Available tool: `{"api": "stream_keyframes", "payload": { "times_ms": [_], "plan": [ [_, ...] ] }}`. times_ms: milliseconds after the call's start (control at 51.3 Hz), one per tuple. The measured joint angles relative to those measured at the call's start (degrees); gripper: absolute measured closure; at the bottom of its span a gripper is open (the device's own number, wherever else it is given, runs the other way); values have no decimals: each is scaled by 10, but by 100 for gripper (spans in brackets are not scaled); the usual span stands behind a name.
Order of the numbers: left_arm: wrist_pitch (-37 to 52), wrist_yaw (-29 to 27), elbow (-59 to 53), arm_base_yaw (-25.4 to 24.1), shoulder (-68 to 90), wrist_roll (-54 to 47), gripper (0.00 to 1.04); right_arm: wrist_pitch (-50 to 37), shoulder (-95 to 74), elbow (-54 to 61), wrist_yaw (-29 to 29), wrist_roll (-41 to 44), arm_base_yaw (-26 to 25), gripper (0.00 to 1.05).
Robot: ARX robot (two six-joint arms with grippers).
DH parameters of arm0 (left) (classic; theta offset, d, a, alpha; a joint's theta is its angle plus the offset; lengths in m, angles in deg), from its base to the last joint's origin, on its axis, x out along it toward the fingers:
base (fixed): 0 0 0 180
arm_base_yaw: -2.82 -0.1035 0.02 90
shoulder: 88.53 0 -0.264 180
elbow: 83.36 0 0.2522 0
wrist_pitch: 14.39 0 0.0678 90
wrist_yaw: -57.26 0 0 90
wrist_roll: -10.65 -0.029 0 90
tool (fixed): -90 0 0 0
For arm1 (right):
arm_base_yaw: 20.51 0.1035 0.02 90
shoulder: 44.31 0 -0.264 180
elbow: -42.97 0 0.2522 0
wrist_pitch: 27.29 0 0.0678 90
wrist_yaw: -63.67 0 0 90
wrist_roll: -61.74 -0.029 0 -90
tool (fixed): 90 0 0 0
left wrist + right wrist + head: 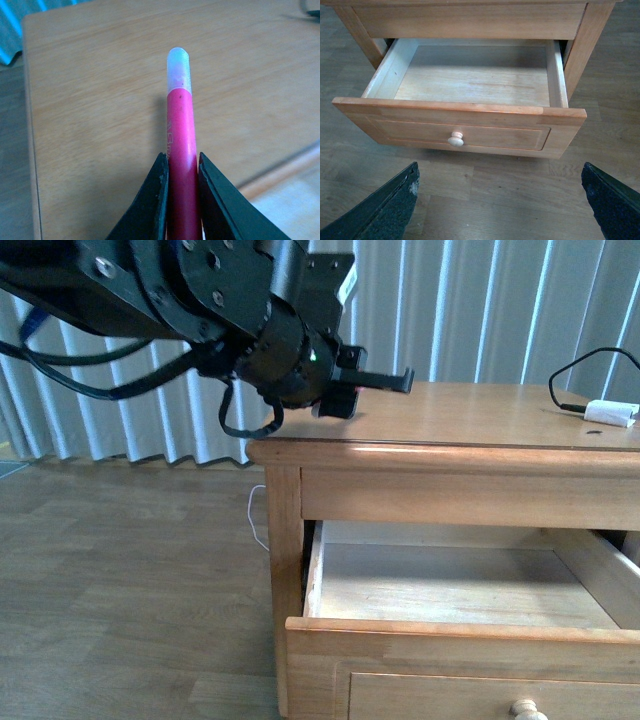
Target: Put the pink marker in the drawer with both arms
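Being clamped between the two black fingers (156,200) of the left gripper (180,161), the long, slim, bright pink marker (179,125) is seen with its white rounded end pointing away from the wrist. It is held over the flat top of the light-wood nightstand (480,415), near the left front corner. Whether it touches the wood cannot be told. In the front view the bulky black left arm (200,290) is stretched over that corner. A white plug with a black cable (612,412) is lying at the far right of the top.

The taller light-wood drawer (460,107) is pulled out below, and only bare boards are shown inside it. Its round wooden knob (455,140) is not touched. The right gripper (500,167) is kept in front of the drawer, above the wooden floor (520,195), with its black fingers (390,205) wide apart and nothing between them.
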Motion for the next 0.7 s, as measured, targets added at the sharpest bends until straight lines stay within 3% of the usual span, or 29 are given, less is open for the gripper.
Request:
{"api": "stream_keyframes", "payload": {
  "times_ms": [156,351,701],
  "plan": [
    [23,72,-87,15,-97,-30,90,0,0,0,0,0,0,9],
    [29,124,-174,44,-175,-72,90,0,0,0,0,0,0,9],
    [52,116,-235,54,-147,-89,90,0,0,0,0,0,0,9]
  ]
}}
